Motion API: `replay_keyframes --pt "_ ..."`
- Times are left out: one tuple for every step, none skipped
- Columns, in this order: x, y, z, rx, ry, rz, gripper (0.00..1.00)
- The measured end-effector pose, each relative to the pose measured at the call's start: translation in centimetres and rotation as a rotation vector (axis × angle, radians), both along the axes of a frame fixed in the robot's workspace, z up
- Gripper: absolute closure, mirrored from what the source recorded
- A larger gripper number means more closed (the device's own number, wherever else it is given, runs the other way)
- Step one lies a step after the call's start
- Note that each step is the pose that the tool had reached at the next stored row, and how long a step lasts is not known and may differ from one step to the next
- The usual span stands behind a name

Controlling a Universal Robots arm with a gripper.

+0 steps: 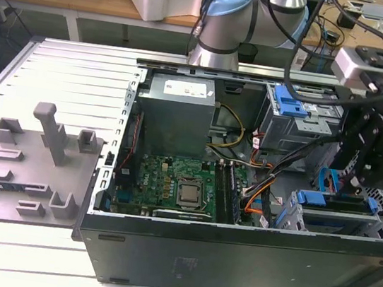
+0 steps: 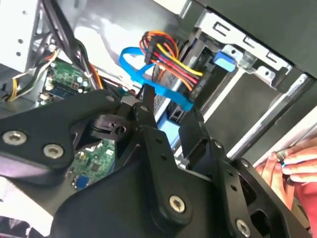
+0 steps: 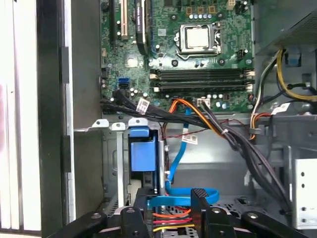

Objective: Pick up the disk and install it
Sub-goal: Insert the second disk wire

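The gripper (image 1: 358, 178) hangs over the near right corner of the open case (image 1: 232, 263), in the exterior view's right, above a grey drive cage (image 1: 338, 218) with a blue handle.

In the first wrist view the disk (image 3: 143, 153) stands on edge inside that cage's bay, its blue rail facing up and grey metal walls on both sides. The gripper (image 3: 168, 198) sits just above the bay's end, and its two black fingers (image 3: 198, 198) are apart, with a gap wider than the disk's edge. They do not clamp it. A blue flat cable (image 3: 183, 196) loops through the gap, and red, orange and yellow wires (image 3: 171, 218) run just beneath it.

The second wrist view shows the gripper (image 2: 171, 119) from the other side. The blue cable (image 2: 148, 79) curls over the fingertips (image 2: 146, 109) and the wire bundle (image 2: 168, 59) runs into the back of the bay. A person's fingers (image 2: 292, 168) show beside the case wall, clear of the gripper.

Further left in the case lies the green motherboard (image 1: 179, 181), with the grey power supply (image 1: 178, 109) at the far side. A second blue-handled cage (image 1: 295, 119) stands at the far right. A grey fixture plate (image 1: 31, 164) with upright blocks lies on the table (image 1: 66, 69), right beside the case on its left
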State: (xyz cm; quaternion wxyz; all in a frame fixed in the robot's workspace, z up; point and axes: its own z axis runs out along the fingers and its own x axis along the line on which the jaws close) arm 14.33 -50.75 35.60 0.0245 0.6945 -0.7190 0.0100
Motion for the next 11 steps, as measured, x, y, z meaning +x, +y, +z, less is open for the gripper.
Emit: replay_keyframes --pt "-0.1 0.07 0.18 0.0002 -0.0030 0.000 0.52" --pt "-0.3 0.12 0.34 0.0002 -0.0059 0.000 0.52" --pt "-0.4 0.18 0.49 0.0001 -0.0093 0.000 0.52" --pt "-0.6 0.25 0.64 0.0000 -0.0126 0.000 0.54" --pt "-0.9 0.37 0.79 0.0000 -0.0160 0.000 0.60" --pt "-1.0 0.46 0.89 0.0001 -0.0186 0.000 0.60" --pt "-1.2 0.55 0.96 0.0001 -0.0207 0.000 0.73" --pt "-1.4 0.69 1.05 -0.0002 -0.0236 0.000 0.78" --pt "-1.6 0.80 1.11 -0.0004 -0.0260 0.000 0.78" --pt "-1.8 0.89 1.15 -0.0006 -0.0281 0.000 0.78" --pt "-1.9 0.98 1.18 -0.0010 -0.0309 0.000 0.85"
